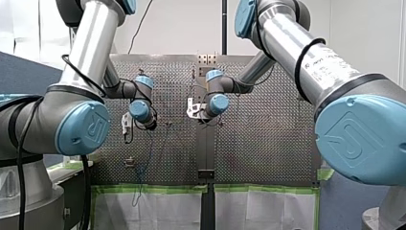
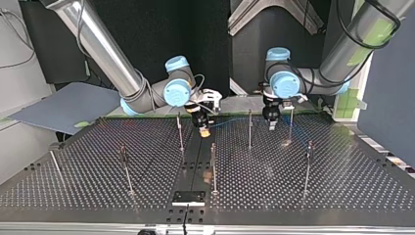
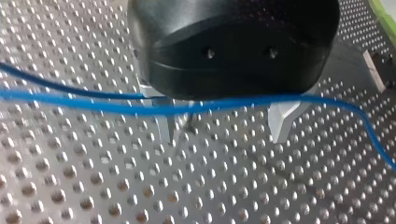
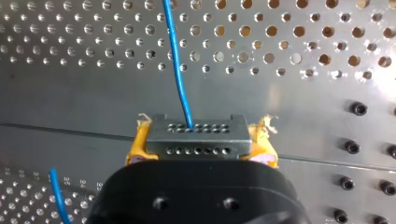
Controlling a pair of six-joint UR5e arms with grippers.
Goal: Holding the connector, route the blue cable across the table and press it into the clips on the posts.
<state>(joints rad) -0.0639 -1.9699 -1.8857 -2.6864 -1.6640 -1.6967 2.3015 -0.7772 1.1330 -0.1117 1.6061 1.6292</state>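
Right gripper point(image 4: 201, 134), yellow pads clamped on the grey connector point(image 4: 198, 143), holds it low over the worktop point(image 2: 342, 186), at the far middle in the top view. The blue cable point(image 4: 180, 79) leaves the connector and runs toward my left gripper point(image 3: 222, 138), whose metal fingers stand apart with the cable crossing just under its body. Routing looks barely begun (no post point(image 2: 249, 128) seems to carry cable yet). Next, I judge, the line must be drawn taut and lowered onto the nearest post. The clips are too small to make out, and whether the cable touches either left finger is unclear.
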